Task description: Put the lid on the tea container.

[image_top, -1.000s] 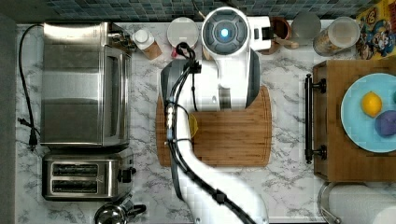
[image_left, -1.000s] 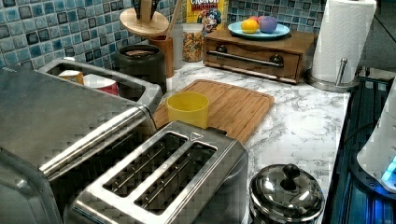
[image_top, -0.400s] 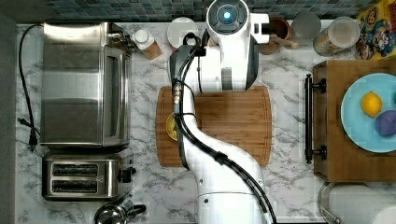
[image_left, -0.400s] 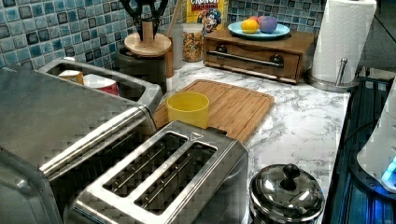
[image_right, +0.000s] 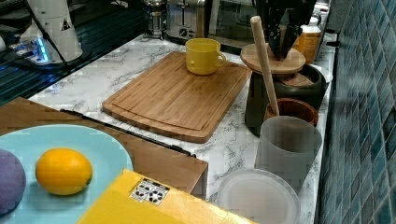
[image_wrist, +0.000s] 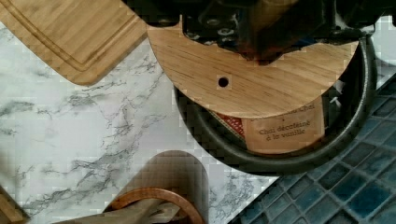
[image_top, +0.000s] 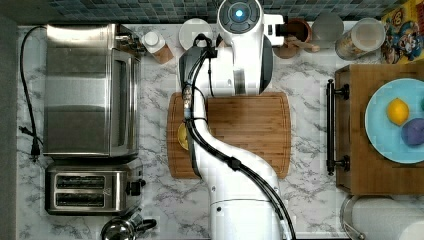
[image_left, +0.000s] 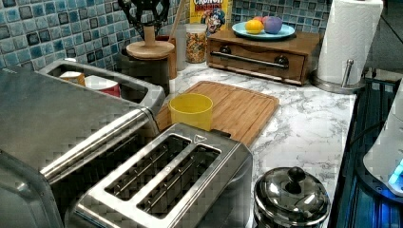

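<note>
Hand (image_left: 144, 19) grips wooden lid (image_left: 150, 49) over tea container (image_wrist: 299, 158) at counter's back edge; center, lower level.

Pale matt wooden lid (image_wrist: 247, 84), dark smooth-walled tea container (image_wrist: 285, 158), paper packets (image_wrist: 285, 130), veined marble counter (image_wrist: 93, 116)

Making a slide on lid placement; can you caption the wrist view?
The tool holds the round wooden lid just above the black tea container, tea packets visible inside.

White Panda arm (image_top: 235, 200) w/ black cable bundle (image_top: 192, 115), blue-lit round cap (image_top: 238, 13).
</note>
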Motion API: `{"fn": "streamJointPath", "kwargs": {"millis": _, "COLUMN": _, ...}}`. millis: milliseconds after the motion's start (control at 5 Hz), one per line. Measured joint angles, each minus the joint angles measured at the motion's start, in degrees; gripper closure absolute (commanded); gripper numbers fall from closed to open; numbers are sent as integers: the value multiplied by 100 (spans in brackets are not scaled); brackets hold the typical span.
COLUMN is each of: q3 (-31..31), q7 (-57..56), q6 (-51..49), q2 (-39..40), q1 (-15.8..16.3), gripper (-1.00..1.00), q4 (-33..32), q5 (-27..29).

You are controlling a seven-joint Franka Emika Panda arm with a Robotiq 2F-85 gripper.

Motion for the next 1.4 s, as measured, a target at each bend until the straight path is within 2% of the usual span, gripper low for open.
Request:
{"fn": "streamJointPath", "kwargs": {"millis": 600, "q3": -147, "q7": 33, "q6": 490, "q2": -3, "q1": 48, "gripper": 100, "q4": 17, "q5": -9}}
{"fn": "streamJointPath", "kwargs": {"millis": 1400, "q3": -302, "q7": 84, "q6": 848, "q2": -467, "q1": 52, "gripper": 100, "q4": 134, "q5": -3}}
